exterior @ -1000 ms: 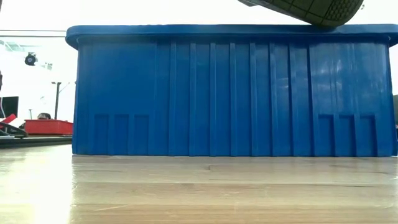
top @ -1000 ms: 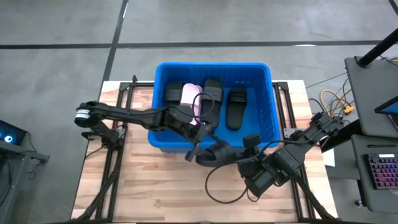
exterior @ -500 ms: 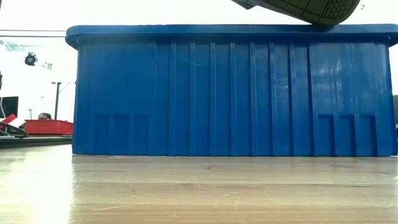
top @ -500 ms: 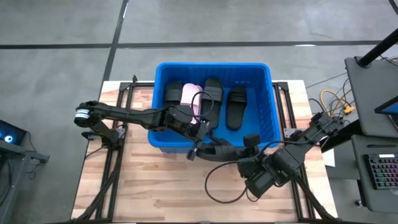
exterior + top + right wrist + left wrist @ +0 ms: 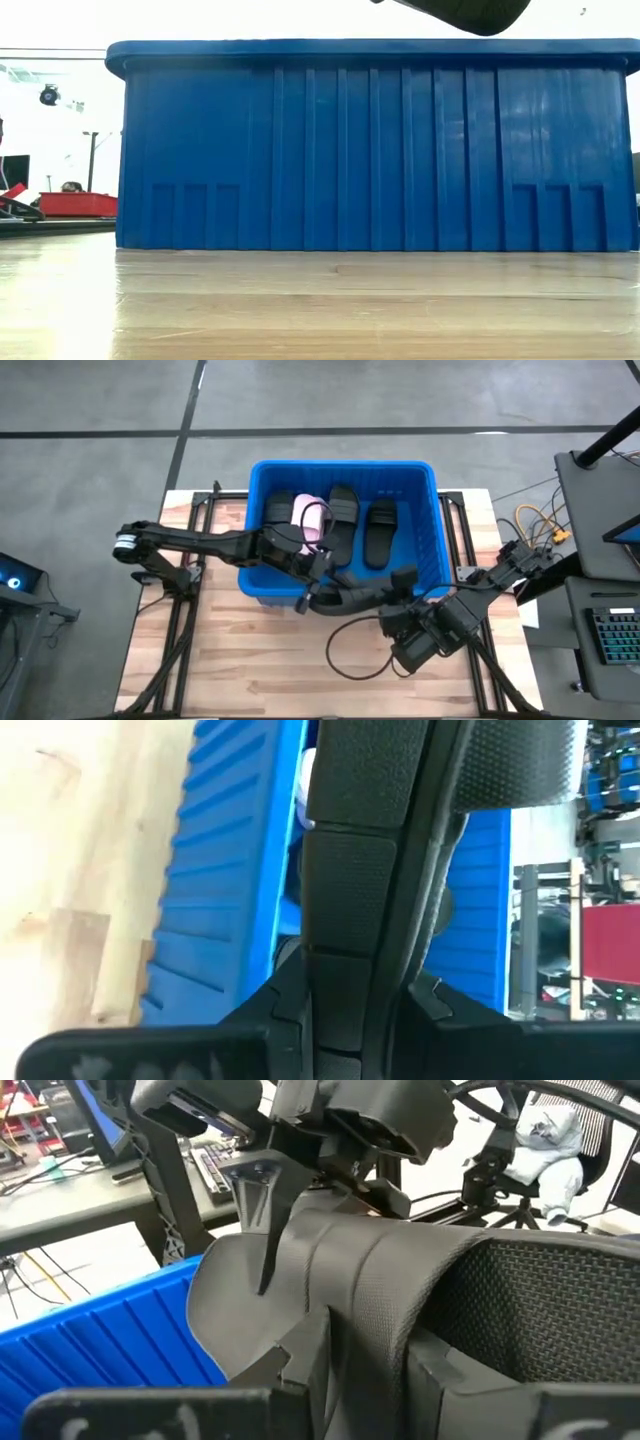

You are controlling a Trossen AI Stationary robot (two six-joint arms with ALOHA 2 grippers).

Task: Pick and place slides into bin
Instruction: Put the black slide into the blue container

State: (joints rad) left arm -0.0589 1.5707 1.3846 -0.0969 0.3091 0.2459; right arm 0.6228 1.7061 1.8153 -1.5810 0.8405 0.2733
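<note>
A black slide [image 5: 352,593] hangs over the blue bin's near rim [image 5: 340,598], held between both grippers. My left gripper [image 5: 318,580] is shut on its left end and my right gripper [image 5: 398,586] is shut on its right end. The low view shows the slide's treaded sole [image 5: 462,10] just above the bin's rim [image 5: 370,46]. Inside the bin lie a black slide [image 5: 280,509], a pale pink slide [image 5: 305,516] and two more black slides [image 5: 343,510] [image 5: 380,530]. My left gripper pinches the slide's left end [image 5: 345,1330] between its two fingers [image 5: 300,1370], coming level from the table's left. The slide is lifted clear, stretching away toward the other gripper. My right gripper pinches the slide's right end [image 5: 350,935] between its two fingers [image 5: 285,990], coming from the table's right and lying along the slide. The slide is lifted clear above the bin's near wall [image 5: 230,870].
The bin takes up the table's far middle. Bare wooden tabletop [image 5: 300,660] lies near the front, with a loose black cable [image 5: 345,660] on it. Black frame rails [image 5: 185,620] run along the table's left and right sides.
My right gripper has raised its end of the black slide a little and shifted it slightly toward the table's far edge, with the slide still over the bin's near rim. In the low view the sole has risen and shifted left.
</note>
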